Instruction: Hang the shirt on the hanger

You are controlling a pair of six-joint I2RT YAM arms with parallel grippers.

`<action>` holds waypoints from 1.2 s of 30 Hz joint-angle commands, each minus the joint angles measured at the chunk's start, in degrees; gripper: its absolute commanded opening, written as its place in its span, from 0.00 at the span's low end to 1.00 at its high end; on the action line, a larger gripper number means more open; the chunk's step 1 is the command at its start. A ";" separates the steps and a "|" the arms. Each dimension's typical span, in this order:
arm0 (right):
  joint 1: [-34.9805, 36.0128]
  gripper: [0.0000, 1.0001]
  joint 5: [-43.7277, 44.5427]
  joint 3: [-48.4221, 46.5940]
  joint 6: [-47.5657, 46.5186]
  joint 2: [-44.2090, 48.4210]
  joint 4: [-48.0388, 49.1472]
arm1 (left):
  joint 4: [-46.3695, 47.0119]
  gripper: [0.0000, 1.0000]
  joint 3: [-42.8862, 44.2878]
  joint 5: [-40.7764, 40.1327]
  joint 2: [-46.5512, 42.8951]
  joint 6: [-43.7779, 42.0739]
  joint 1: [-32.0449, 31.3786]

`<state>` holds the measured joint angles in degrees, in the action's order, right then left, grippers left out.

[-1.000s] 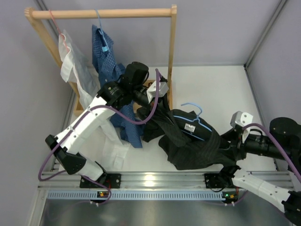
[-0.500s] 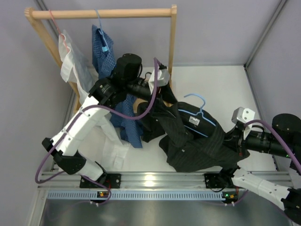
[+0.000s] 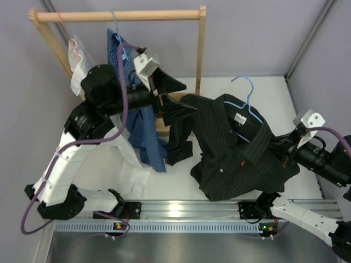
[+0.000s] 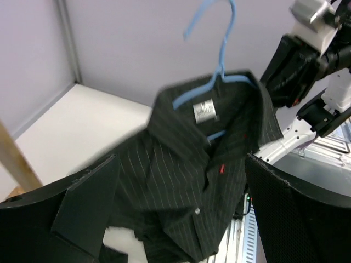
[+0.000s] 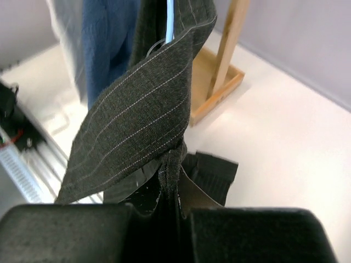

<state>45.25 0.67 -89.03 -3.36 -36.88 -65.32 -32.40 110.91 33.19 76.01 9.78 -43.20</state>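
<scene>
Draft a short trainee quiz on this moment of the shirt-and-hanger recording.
1. True or false: the left fingers are clamped on the black shirt.
2. Where is the light-blue hanger? A) inside the black shirt's collar, hook sticking out above; B) hooked on the wooden rail; C) lying bare on the table, apart from the shirt.
3. What do the right fingers pinch?
Key: 1 false, they stand wide open, holding nothing. 2 A. 3 a fold of the black shirt.
</scene>
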 commanded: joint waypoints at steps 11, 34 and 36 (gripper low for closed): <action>0.62 0.00 6.28 -16.67 12.04 -16.79 26.81 | 3.22 0.98 -35.93 -25.27 -28.54 2.88 -0.04; 7.38 0.00 13.03 -6.77 25.77 -29.28 42.29 | 10.78 0.98 -54.40 -42.50 -45.16 -7.32 3.29; 10.11 0.00 17.42 -7.81 25.94 -31.22 43.34 | 10.95 0.98 -54.84 -42.33 -45.07 -6.97 6.54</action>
<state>52.12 11.20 -94.50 20.56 -67.22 -33.12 -25.58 56.80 -6.74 31.51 3.20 -39.59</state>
